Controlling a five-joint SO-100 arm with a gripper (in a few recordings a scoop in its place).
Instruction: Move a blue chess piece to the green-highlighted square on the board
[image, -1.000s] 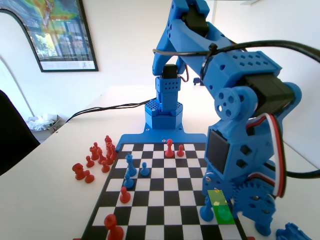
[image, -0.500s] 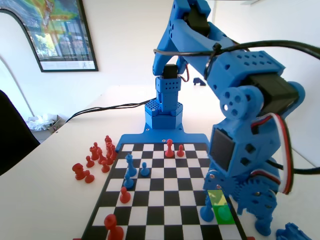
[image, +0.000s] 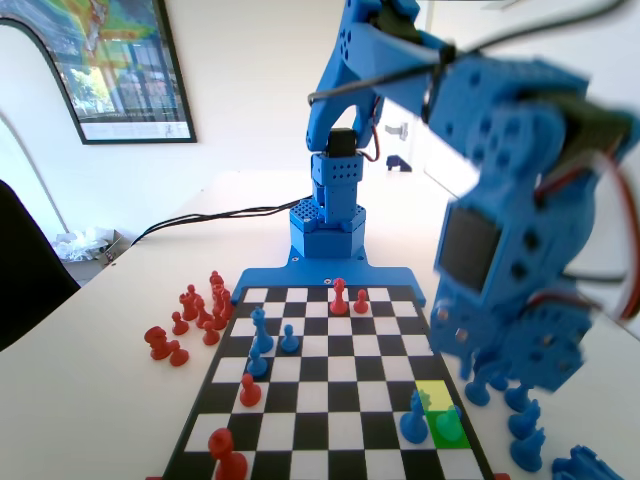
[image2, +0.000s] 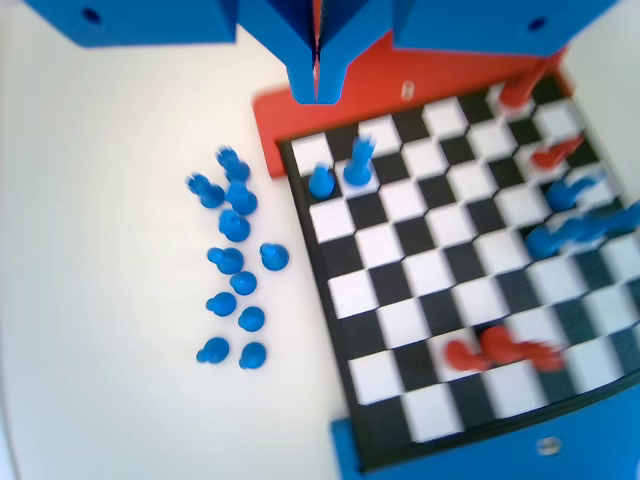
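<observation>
At the lower right of the fixed view, the blue chess piece (image: 448, 424) stands on the green-highlighted square (image: 447, 432). The gripper (image2: 316, 88) is clenched, empty, raised; placement looks complete, so next comes retreat.

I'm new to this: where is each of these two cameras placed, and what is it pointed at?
Fixed view: sits raised above the board's near end, looking along it at the blue arm; base and blurred wrist show.
Wrist view: rides on the arm, looking down on the board and the table; the tool, jaws together, hangs from the top edge.
Shared: the board, the blue pawn beside a taller blue piece.
</observation>
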